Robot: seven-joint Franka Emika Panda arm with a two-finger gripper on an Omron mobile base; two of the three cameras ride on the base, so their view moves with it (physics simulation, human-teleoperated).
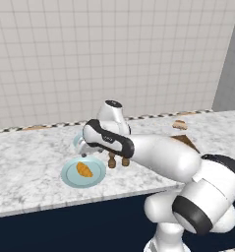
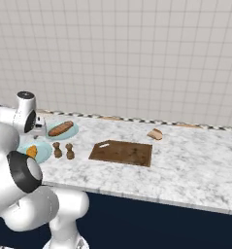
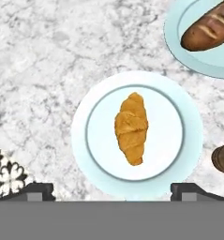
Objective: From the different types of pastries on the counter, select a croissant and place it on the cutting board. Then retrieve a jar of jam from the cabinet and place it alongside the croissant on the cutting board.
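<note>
The golden-orange croissant [image 3: 131, 127] lies in the middle of a round light blue plate [image 3: 80, 136] on the marble counter [image 1: 30, 162]. My gripper [image 3: 113, 191] hangs above it, open, with the fingertips [image 3: 36, 190] wide apart on either side of the plate. From the left base view the hand [image 1: 84, 150] hovers just over the croissant [image 1: 84, 170]. The dark brown cutting board [image 2: 121, 152] lies flat to the right, beyond the two shakers. The brown loaf [image 2: 60, 128] rests on a second blue plate [image 2: 74, 130]. The pale bun [image 2: 155, 133] sits behind the board. The jar of jam is out of view.
Two dark wooden shakers [image 2: 57, 150] [image 2: 69, 151] stand between the croissant's plate and the cutting board. One shaker [image 3: 223, 159] is close to the plate's rim. A tiled wall runs behind the counter. The counter's front edge drops to navy fronts.
</note>
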